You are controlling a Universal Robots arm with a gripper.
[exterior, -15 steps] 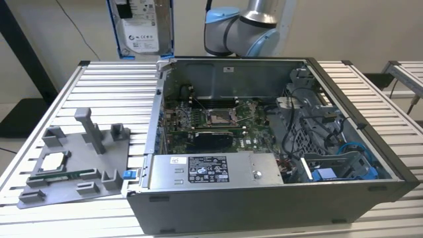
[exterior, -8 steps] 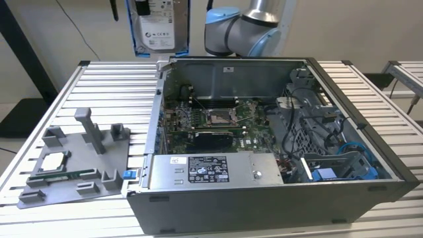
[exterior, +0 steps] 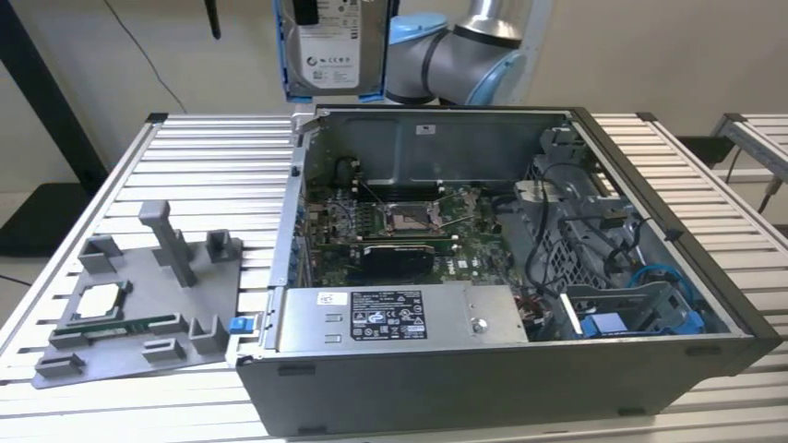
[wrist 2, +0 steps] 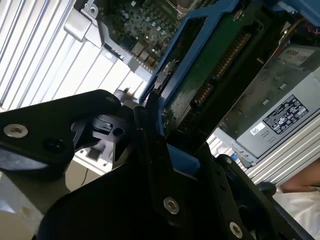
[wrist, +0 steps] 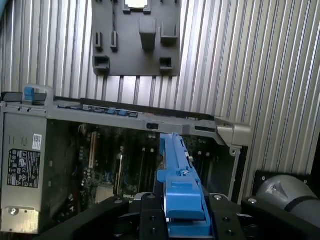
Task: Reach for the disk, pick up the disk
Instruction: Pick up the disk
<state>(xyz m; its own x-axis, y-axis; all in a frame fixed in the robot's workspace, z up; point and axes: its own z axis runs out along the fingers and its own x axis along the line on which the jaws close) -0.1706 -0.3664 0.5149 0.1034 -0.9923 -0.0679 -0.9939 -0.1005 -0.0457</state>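
Note:
The disk [exterior: 325, 46] hangs upright high above the back left corner of the open computer case [exterior: 493, 388], its white label facing the exterior view and its blue frame showing at the edges. In the second wrist view the disk's [wrist 2: 212, 65] green circuit-board side and blue frame run out from between the black fingers [wrist 2: 145, 125]. In the first wrist view I see the disk's [wrist: 176, 165] blue frame edge-on, clamped by my gripper [wrist: 182, 212]. The gripper [wrist 2: 160, 132] is shut on the disk.
Below lie the motherboard [exterior: 400, 221], the power supply [exterior: 394, 318] and a blue bracket [exterior: 628, 318] in the case. A grey fixture tray [exterior: 148, 305] with a CPU chip [exterior: 99, 297] sits on the slatted table [exterior: 209, 148] at the exterior view's left.

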